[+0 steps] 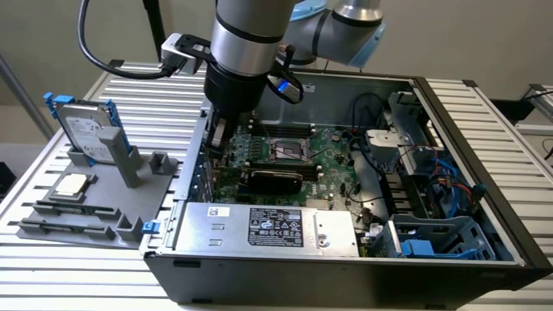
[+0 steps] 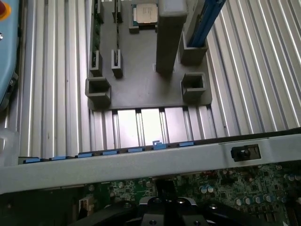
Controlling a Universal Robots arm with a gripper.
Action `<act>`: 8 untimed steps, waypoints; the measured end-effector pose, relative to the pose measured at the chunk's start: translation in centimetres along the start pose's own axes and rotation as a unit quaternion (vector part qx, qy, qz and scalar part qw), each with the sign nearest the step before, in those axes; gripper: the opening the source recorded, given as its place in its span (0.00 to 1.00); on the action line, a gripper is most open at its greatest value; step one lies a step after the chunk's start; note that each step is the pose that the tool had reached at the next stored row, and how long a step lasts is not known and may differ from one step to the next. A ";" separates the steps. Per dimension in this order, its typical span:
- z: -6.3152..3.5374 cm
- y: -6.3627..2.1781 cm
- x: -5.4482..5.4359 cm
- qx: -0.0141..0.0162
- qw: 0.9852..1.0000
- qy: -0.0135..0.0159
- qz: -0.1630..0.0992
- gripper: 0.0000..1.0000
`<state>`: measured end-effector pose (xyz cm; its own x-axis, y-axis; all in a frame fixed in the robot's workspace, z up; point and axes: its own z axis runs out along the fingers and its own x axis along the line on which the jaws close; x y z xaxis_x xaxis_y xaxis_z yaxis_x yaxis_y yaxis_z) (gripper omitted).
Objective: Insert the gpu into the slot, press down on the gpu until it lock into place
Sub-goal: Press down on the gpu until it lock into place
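Though half hidden under the arm's black wrist, pressed together all the same: fingers [image 1: 217, 134], down inside the open computer case [image 1: 484, 214], close to its rear wall, pinching nothing that can be made out. Just beside the fingers, toward the exterior view's right: graphics card [image 1: 274, 175], black, stretched across the green motherboard [image 1: 333, 146], one end nearest the fingers; touching or apart, cannot tell. Slot hidden under the card. Beyond the card, farther from the fingers: silver power supply box [image 1: 259, 227]. Across the rear wall from the fingers, outside the case: grey holder [image 1: 95, 220] on the slatted table [image 1: 52, 272], with a hard drive [image 1: 82, 126] on blue rails standing upright and a processor chip [image 1: 71, 186] lying flat. From the wrist, near the fingers: case rim [image 2: 141, 162] with a row of blue clips [image 2: 109, 152], then the holder [image 2: 150, 92].
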<state>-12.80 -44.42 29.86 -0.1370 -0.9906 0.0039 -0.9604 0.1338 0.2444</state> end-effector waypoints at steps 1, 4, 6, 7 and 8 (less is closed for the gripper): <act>0.00 0.00 0.0 -0.001 1.000 0.000 0.000 0.11; 0.00 0.00 -0.1 -0.002 1.000 0.001 0.000 0.11; 0.00 0.00 -0.1 -0.002 1.000 0.001 0.001 0.11; 0.00 0.00 -0.1 -0.003 1.000 0.001 0.001 0.11; 0.00 0.01 -0.1 -0.003 1.000 0.001 0.001 0.11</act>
<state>-12.79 -44.30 29.86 -0.1377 -0.9905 0.0071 -0.9585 0.1350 0.2511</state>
